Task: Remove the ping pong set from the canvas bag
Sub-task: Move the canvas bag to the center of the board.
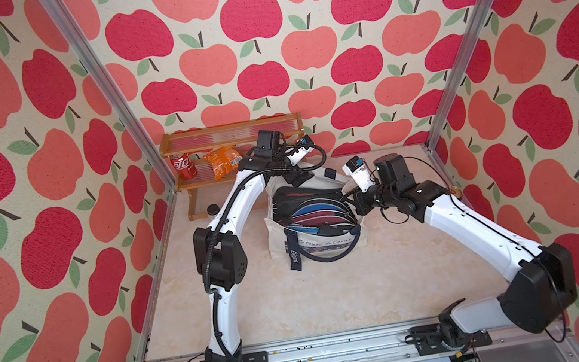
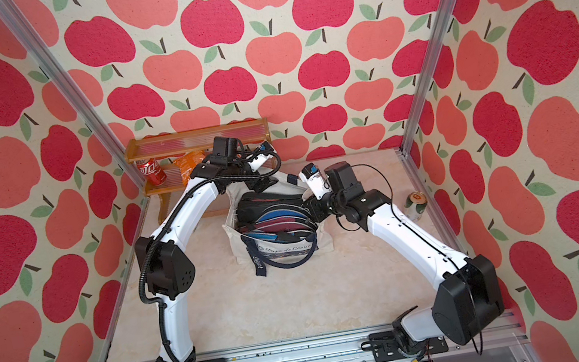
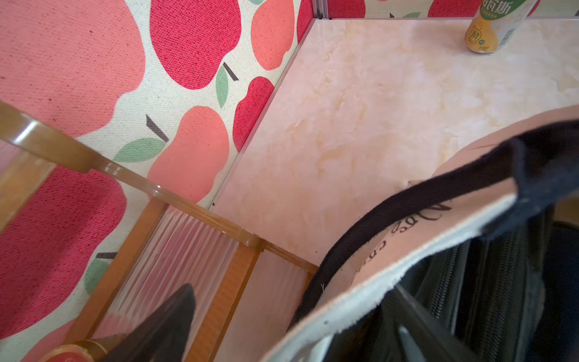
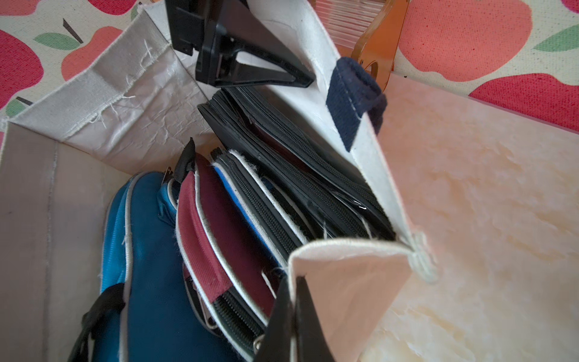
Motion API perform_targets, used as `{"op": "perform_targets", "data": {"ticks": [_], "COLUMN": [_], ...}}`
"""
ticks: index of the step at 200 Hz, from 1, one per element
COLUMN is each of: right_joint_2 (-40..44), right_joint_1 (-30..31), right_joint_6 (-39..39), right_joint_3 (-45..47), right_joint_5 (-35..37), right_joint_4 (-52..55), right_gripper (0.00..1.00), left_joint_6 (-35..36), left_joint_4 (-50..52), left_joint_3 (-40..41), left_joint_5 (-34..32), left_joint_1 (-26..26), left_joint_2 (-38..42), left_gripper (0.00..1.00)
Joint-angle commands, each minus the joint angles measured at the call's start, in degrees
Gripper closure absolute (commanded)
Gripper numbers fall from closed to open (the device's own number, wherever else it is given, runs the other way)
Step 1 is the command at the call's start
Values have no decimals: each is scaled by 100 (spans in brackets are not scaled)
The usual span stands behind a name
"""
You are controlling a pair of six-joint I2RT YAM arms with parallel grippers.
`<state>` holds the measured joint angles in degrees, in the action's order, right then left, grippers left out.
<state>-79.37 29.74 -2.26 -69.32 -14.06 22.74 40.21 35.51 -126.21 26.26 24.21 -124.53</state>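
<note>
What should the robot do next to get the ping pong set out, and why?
Probably close the left gripper on the far rim of the bag. Its jaws stand open astride that rim, one finger inside, one outside, while the right gripper pinches the right-hand rim. Holding both should keep the mouth wide around the set inside.

Bright, even light; soft shadows; nearest surfaces blur in wrist views.

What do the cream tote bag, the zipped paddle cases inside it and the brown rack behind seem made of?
The cream tote bag: matte woven canvas, frayed threads at the hem. The blue and maroon zipped paddle cases: seemingly synthetic fabric, slight sheen, white piping. The brown two-tier rack: glossy amber frame, plastic or lacquered wood, unclear; ribbed translucent shelves, likely plastic.
</note>
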Motion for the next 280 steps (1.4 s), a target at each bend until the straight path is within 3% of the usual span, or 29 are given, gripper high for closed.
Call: {"op": "perform_targets", "data": {"ticks": [1, 46, 64, 84, 97, 117, 138, 207, 232, 280], "right_joint_2": [150, -26, -113, -163, -168, -209, -224, -528, -1054, -2543], "right_joint_1": [138, 98, 18, -53, -97, -173, -285, -922, -1003, -1027], "right_joint_6": [173, 114, -40, -137, -191, -285, -401, -1140, -1162, -862], "right_joint_3": [108, -170, -273, -351, -397, -479, -495, -840, -1384, -3021], "right_joint_5": [-251, -272, -413, -505, -524, -538, -530, -608, -665, -1028], "right_joint_4": [-10, -33, -84, -144, -178, -221, -319, -685, -640, -400], "right_gripper": [100, 100, 100, 100, 100, 100, 100, 100, 100, 100], "left_joint_6": [-33, -65, -59, -39, -7, -78, -198, -414, -699, -1366], "left_joint_4": [602, 1565, 1816, 2056, 2142, 2115, 2007, 2579, 3035, 3466], "left_joint_3": [-753, -1506, -1507, -1488, -1485, -1497, -1508, -1814, -1987, -1549], "left_joint_5": [347, 491, 647, 765, 723, 565, 267, 89, 237, 522], "left_joint_1": [20, 137, 128, 102, 87, 38, 37, -12, -89, -53], "left_joint_2": [-304, -783, -767, -753, -778, -818, -887, -832, -734, -302], "left_gripper": [26, 65, 66, 58, 58, 71, 100, 100, 100, 100]}}
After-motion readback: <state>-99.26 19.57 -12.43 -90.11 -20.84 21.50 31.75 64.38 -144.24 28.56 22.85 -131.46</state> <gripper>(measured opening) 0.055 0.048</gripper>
